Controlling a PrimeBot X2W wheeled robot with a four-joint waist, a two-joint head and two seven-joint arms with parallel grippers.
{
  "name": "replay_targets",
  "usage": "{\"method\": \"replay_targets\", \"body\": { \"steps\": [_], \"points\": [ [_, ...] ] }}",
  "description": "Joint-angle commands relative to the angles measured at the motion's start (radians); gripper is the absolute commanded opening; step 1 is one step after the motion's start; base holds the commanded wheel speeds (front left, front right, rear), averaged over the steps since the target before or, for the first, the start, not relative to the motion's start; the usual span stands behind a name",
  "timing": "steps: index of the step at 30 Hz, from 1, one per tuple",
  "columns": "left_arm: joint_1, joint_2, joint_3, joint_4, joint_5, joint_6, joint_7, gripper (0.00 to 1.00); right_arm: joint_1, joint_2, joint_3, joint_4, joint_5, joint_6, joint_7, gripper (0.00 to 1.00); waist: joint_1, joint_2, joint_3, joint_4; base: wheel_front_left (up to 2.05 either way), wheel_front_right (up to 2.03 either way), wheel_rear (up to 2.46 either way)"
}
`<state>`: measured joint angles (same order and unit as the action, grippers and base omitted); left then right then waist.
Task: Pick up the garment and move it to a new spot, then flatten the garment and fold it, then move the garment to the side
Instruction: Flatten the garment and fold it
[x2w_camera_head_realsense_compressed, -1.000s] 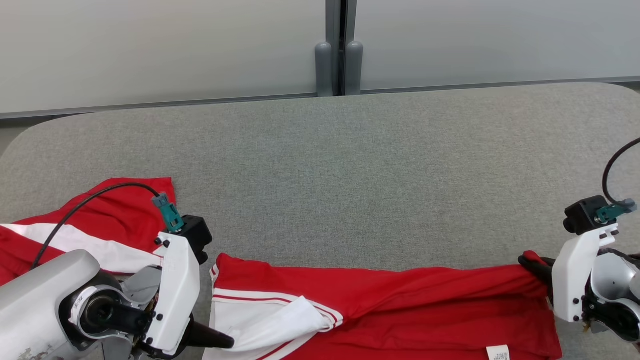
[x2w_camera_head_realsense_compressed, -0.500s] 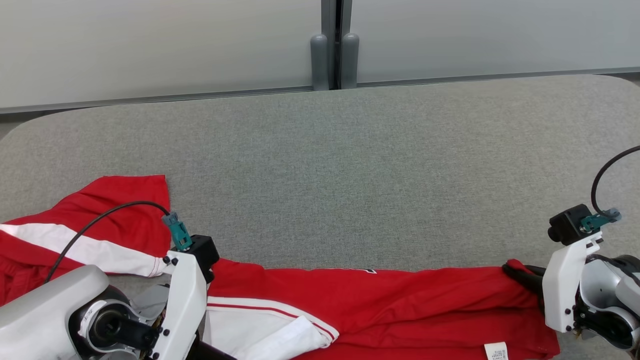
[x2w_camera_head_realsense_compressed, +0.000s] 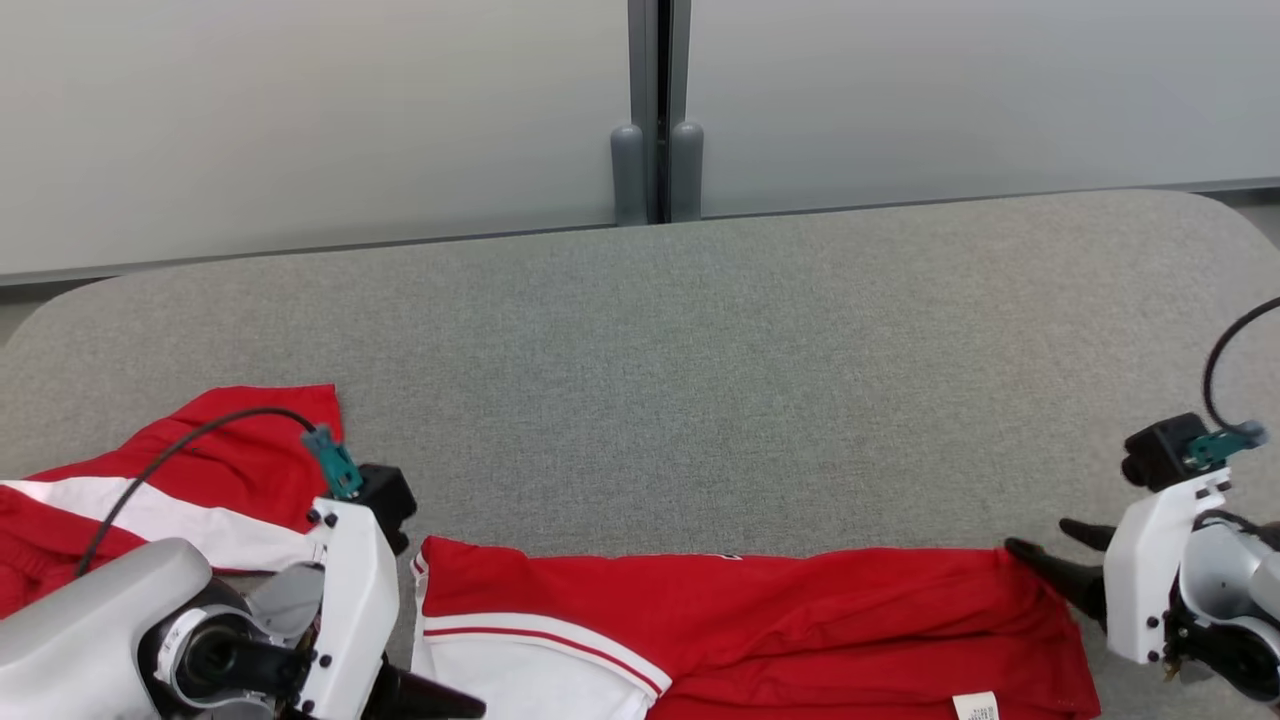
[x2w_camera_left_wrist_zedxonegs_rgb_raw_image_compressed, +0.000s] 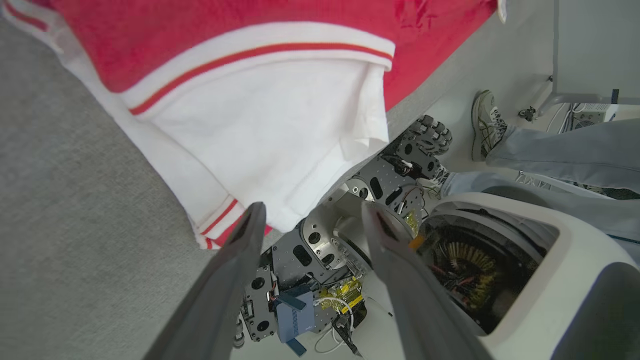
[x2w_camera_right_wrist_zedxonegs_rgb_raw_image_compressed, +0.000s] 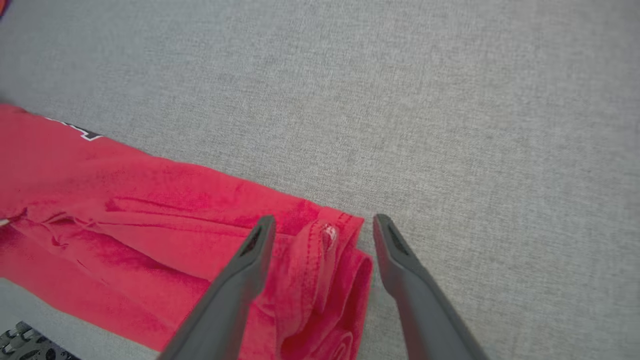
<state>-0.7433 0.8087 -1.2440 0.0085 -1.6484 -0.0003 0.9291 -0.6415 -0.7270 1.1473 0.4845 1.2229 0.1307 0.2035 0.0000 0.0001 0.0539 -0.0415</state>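
The garment (x2w_camera_head_realsense_compressed: 760, 620) is lying as a long red band along the near edge of the worktop (x2w_camera_head_realsense_compressed: 700, 380), its long axis running parallel to that edge; a white panel (x2w_camera_left_wrist_zedxonegs_rgb_raw_image_compressed: 260, 130) with red piping, at the band's end toward the worktop's left, appears to be drooping a little over the near edge.

The right end effector (x2w_camera_right_wrist_zedxonegs_rgb_raw_image_compressed: 325, 220) is standing open at the band's other end, toward the worktop's right end. Its two fingers are straddling the bunched red corner (x2w_camera_right_wrist_zedxonegs_rgb_raw_image_compressed: 325, 250) without pinching it, one finger over cloth and the other over bare grey worktop; the band is stretching away from it toward the worktop's middle.

The left end effector (x2w_camera_left_wrist_zedxonegs_rgb_raw_image_compressed: 314, 212) is gaping too and gripping nothing, low at the near edge toward the worktop's left end; the white panel's hem is lying just beyond one of its fingertips, close but apart.

Each arm is thus sitting at its own end of the band, with the cloth's length lying between them, so neither is needing to reach across; the right one is looking the nearer to a fresh pinch, since the corner is already sitting between its fingers.

Another red-and-white piece (x2w_camera_head_realsense_compressed: 200, 460) is resting on the worktop's left end, farther from the near edge; whether it is belonging to the same garment I cannot tell.
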Motion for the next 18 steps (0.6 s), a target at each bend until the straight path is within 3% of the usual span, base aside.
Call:
{"method": "replay_targets", "body": {
  "steps": [1, 6, 11, 15, 18],
  "points": [
    [-0.013, 0.005, 0.015, 0.006, 0.020, -0.010, -0.024, 1.00, -0.005, -0.014, -0.010, -0.001, 0.014, 0.000, -0.024, 1.00, 0.0000, -0.0001, -0.014, 0.004, 0.00, 0.00, 0.00],
    [-0.022, 0.009, 0.055, 0.014, 0.066, -0.033, -0.126, 1.00, 0.008, -0.043, -0.047, -0.024, 0.035, 0.000, -0.103, 1.00, 0.0000, -0.0001, -0.038, 0.013, 0.00, 0.00, 0.00],
    [0.008, 0.017, 0.133, 0.012, 0.130, -0.043, -0.342, 1.00, 0.024, -0.060, -0.131, -0.043, 0.027, 0.000, -0.293, 1.00, 0.0000, -0.0001, -0.055, 0.020, 0.00, 0.00, 0.00],
    [0.051, 0.028, 0.194, -0.001, 0.205, -0.011, -0.554, 1.00, 0.051, -0.032, -0.205, -0.021, -0.012, 0.000, -0.434, 1.00, 0.0000, -0.0001, -0.062, 0.024, 0.00, 0.00, 0.00],
    [0.093, 0.040, 0.242, -0.005, 0.282, 0.052, -0.746, 1.00, 0.073, -0.001, -0.297, 0.015, -0.068, 0.000, -0.465, 1.00, 0.0000, -0.0001, -0.064, 0.026, 0.00, 0.00, 0.00]
  ]
}}
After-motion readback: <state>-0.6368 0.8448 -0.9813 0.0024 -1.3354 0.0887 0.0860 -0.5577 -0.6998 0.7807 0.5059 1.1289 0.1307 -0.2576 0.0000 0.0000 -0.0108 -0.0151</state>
